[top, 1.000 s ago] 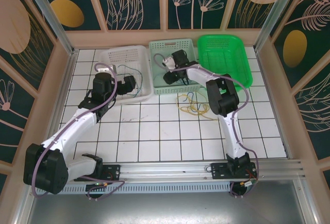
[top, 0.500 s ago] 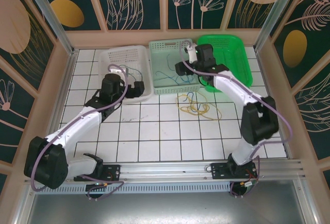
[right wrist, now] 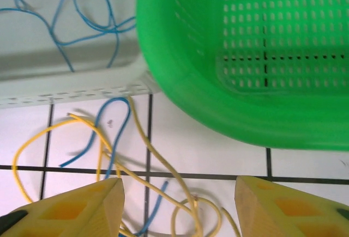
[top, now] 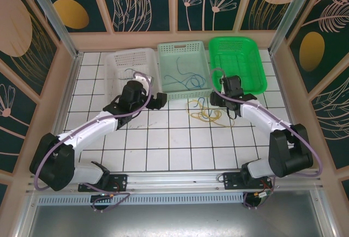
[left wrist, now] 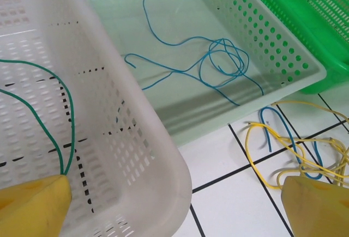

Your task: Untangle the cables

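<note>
One thin dark green cable (left wrist: pixel 71 101) is seen in the white perforated basket (left wrist: pixel 163 155), and one blue cable (left wrist: pixel 218 62), possibly two, in the pale green basket (left wrist: pixel 262 35). A yellow-and-blue tangle (right wrist: pixel 142 133) is spread on the tiled worktop (top: pixel 163 139) beside the bright green basket (right wrist: pixel 180 57). The left end effector (left wrist: pixel 174 204) and right end effector (right wrist: pixel 180 193) are held apart, empty.

we count three baskets: white basket (top: pixel 122 60), mint basket (top: pixel 191 52), green basket (top: pixel 237 57); cables (top: pixel 204 111) too tangled for us to count.

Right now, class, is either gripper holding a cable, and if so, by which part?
Nothing is held. The left gripper stands wide open at the white basket's corner, and the right gripper is open above the yellow cables on the tiles.
</note>
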You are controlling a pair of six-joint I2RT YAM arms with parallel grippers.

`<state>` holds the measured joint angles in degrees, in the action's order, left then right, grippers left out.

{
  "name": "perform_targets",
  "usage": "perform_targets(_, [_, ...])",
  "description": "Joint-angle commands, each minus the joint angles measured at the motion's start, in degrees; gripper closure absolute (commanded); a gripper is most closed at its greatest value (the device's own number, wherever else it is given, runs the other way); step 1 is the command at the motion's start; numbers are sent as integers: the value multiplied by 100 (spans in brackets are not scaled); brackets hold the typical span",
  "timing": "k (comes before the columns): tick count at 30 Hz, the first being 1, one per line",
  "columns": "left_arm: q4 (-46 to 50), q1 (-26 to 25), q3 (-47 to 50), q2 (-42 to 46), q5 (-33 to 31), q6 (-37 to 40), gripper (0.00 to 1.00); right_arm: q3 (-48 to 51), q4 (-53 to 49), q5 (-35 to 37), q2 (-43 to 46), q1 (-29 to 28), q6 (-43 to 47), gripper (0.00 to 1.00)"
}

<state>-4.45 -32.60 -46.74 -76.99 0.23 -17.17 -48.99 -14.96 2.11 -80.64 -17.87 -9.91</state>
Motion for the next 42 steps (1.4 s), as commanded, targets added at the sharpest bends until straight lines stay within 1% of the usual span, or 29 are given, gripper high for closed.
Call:
perform_targets(1, [-311,-26,-157,-94,133,1,2,135,77,33,-199,146,-70,44])
perform_targets(8, [-269,-22,-149,-70,44,-41,2,101,399,-97,-748,147,-23,44])
perform_targets(10, [-259,-26,-144,-68,15,-54,2,83,455,-97,-848,148,-20,46])
perform_targets(11, [-251,-24,-146,-64,-2,-51,2,90,494,-267,-883,151,-3,47])
perform_targets(13, [-250,-25,-142,-70,-31,-65,2,105,558,-321,-975,152,5,49])
perform_targets(16, [-267,-22,-156,-107,-43,-82,1,59,634,-480,-1122,150,34,59])
perform_targets(19, [-267,-26,-174,-145,-61,-102,2,73,757,-622,-1109,93,76,73])
perform_targets(21, [-276,-23,-177,-166,-82,-114,2,143,830,-642,-935,4,138,86])
perform_targets(23, [-276,-25,-186,-182,-84,-117,1,186,793,-558,-622,-133,212,97])
perform_targets(24, [-276,-27,-198,-195,-76,-111,2,214,761,-501,-403,-242,264,100])
perform_targets(26, [-304,-20,-221,-236,-9,-77,2,232,622,-472,57,-466,412,100])
perform_targets(29, [-371,-22,-321,-364,193,-33,2,175,293,-580,703,-885,703,100])
perform_targets(31, [-406,-26,-424,-456,345,-1,2,83,35,-687,1046,-1052,771,100])
perform_targets(35, [-550,-35,-597,-596,726,90,2,45,-220,-882,1725,-1183,796,100])
perform_targets(38, [-580,-41,-687,-727,963,76,4,24,-268,-901,2088,-1184,805,100])
perform_targets(42, [-686,-87,-617,-662,1019,47,5,-172,-457,-905,2175,-1184,839,100])
